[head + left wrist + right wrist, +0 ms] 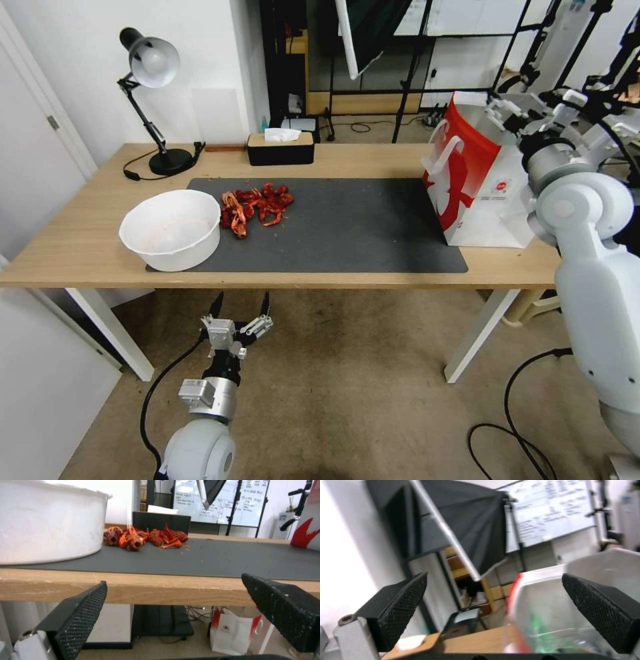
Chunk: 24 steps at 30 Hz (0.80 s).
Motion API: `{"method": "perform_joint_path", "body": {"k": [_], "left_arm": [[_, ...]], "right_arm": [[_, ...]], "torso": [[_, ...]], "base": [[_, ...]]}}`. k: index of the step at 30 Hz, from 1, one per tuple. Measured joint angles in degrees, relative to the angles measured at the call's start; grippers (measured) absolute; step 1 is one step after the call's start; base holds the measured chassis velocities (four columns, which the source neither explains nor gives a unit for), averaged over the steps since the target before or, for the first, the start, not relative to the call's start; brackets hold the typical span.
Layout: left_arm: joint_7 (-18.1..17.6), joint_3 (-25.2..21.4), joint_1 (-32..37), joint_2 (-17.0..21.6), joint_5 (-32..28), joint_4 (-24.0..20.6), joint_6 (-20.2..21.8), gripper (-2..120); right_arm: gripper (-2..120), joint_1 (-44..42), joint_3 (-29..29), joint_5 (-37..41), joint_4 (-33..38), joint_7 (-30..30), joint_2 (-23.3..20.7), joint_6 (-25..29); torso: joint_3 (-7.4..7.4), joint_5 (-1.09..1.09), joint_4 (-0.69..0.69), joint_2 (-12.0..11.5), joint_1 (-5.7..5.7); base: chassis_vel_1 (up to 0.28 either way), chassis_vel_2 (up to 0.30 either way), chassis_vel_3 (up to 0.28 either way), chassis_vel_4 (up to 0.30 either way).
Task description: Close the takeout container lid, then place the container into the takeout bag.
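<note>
The takeout bag (477, 193) stands upright at the right end of the table, red and white, its top open. My right gripper (501, 110) hovers over the bag's open top; in the right wrist view it (494, 576) is open and empty above the bag's mouth (546, 600). A blurred clear shape with green marks (550, 635) lies inside the bag; I cannot tell whether it is the takeout container. The lid is hidden. My left gripper (242, 300) is open and empty just in front of the table's front edge (166, 592), about level with the table top.
A dark mat (347, 227) covers the table's middle. On it sit a big white bowl (172, 230) and a pile of red crayfish shells (257, 203). A black tissue box (280, 148) and a desk lamp (157, 100) stand at the back. Another paper bag (233, 632) sits on the floor.
</note>
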Motion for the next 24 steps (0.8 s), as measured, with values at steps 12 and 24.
{"method": "perform_joint_path", "body": {"k": [12, 24], "left_arm": [[1.41, -0.57, -0.18, -0.29, -0.93, -0.39, -2.08, 100], [1.09, -0.67, -0.20, -0.46, 0.23, -0.49, -2.96, 100]], "right_arm": [[100, -18.43, 1.65, -16.09, 7.86, -13.20, -1.36, 6.65], [100, -36.22, 1.37, -30.17, 8.49, -15.91, 5.89, 18.40]], "torso": [[0.00, 0.01, -0.01, 0.00, 0.00], [0.00, 0.01, 0.00, 0.00, 0.00]], "base": [[0.000, 0.000, 0.000, 0.000], [0.000, 0.000, 0.000, 0.000]]}}
